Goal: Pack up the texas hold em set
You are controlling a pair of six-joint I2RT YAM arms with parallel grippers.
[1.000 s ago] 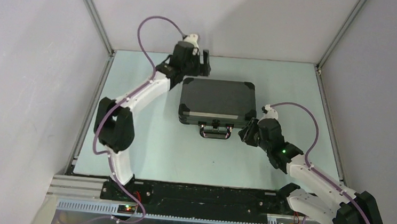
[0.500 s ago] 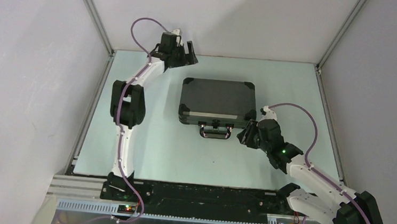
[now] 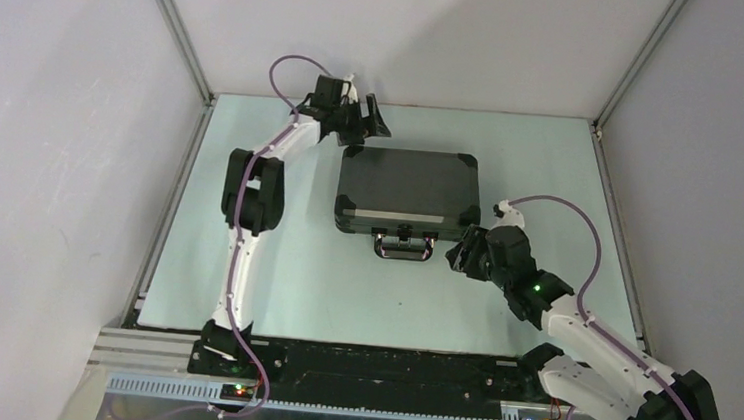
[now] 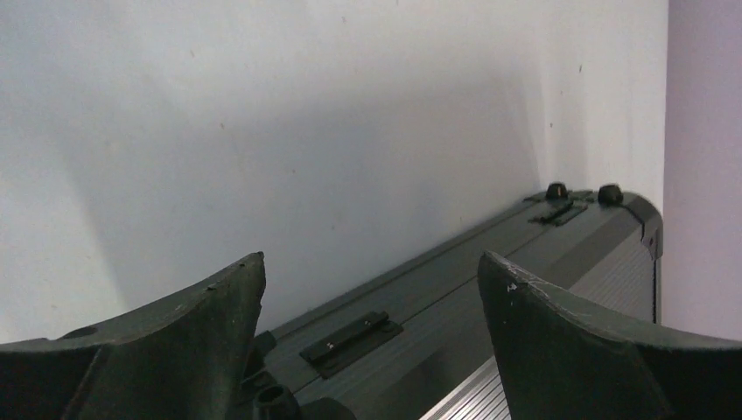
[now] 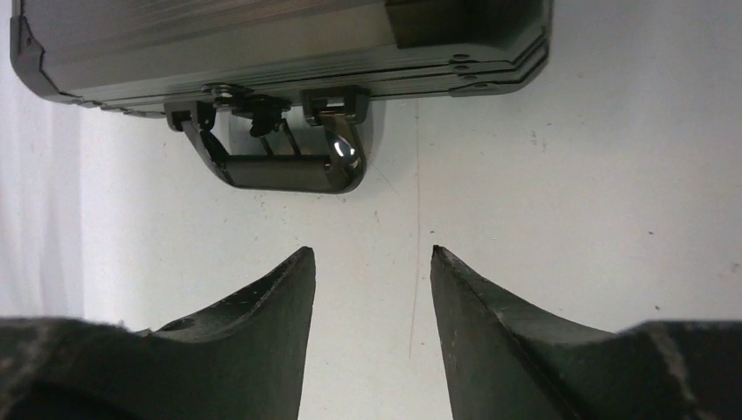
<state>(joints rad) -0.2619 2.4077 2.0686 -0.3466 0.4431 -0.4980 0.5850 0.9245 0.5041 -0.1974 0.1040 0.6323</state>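
The texas hold em set shows as a dark grey briefcase with black corners, lying shut and flat on the pale table. Its handle faces the arms. My left gripper hovers at the case's back left corner, open and empty. In the left wrist view the left gripper looks along the case's hinged rear side, where a hinge shows. My right gripper stands just right of the handle, near the front right corner. In the right wrist view the right gripper is open over bare table, with the handle ahead of it.
Grey enclosure walls with metal corner posts close in the table at the back and both sides. The table's back edge runs just behind the case. A black base rail lies along the near edge.
The left arm folded its elbow inward and its gripper swung up, then back down to the case's rear left corner. The right gripper's jaws spread wider; that arm barely moved.
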